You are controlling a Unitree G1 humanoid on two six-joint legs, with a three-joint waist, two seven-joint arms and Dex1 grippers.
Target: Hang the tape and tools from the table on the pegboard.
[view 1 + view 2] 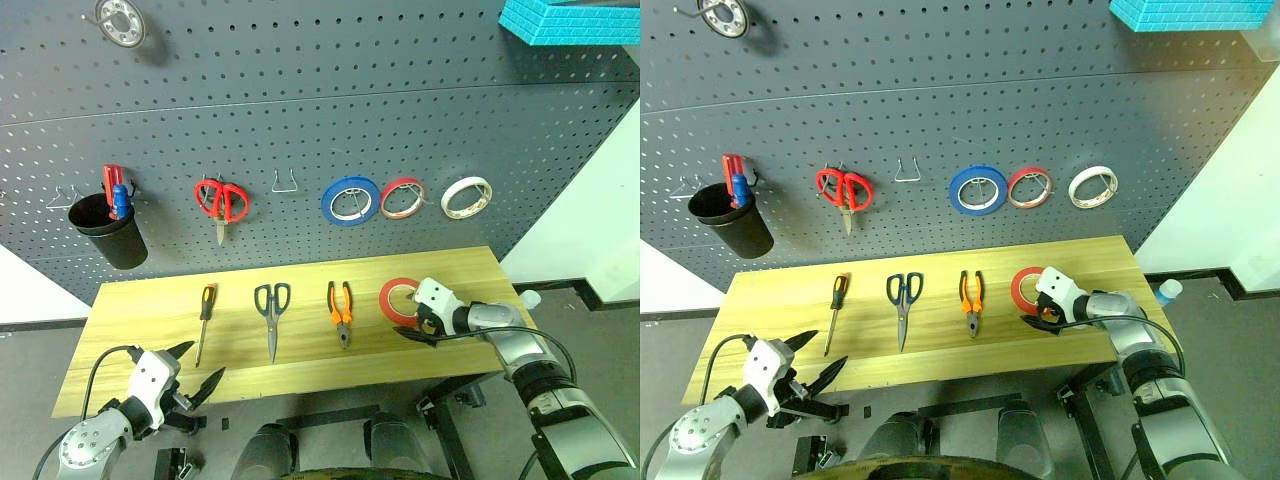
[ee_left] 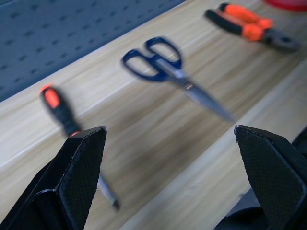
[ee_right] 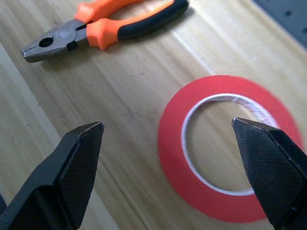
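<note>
Left eye view, reading left to right: my left gripper (image 1: 195,368) hangs spread at the table's (image 1: 130,300) near left edge; screwdriver (image 1: 204,318), scissors (image 1: 271,312) and pliers (image 1: 340,310) lie in a row. My right gripper (image 1: 418,322), angled down, gapes over the red tape (image 3: 225,148); I'd straddle one wall of the roll, then pinch.

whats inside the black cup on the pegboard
The black cup holds something with red handles and a blue-handled thing, their tops sticking out above the rim. Their lower parts are covered by the cup wall, so what they are stays unclear.
</note>
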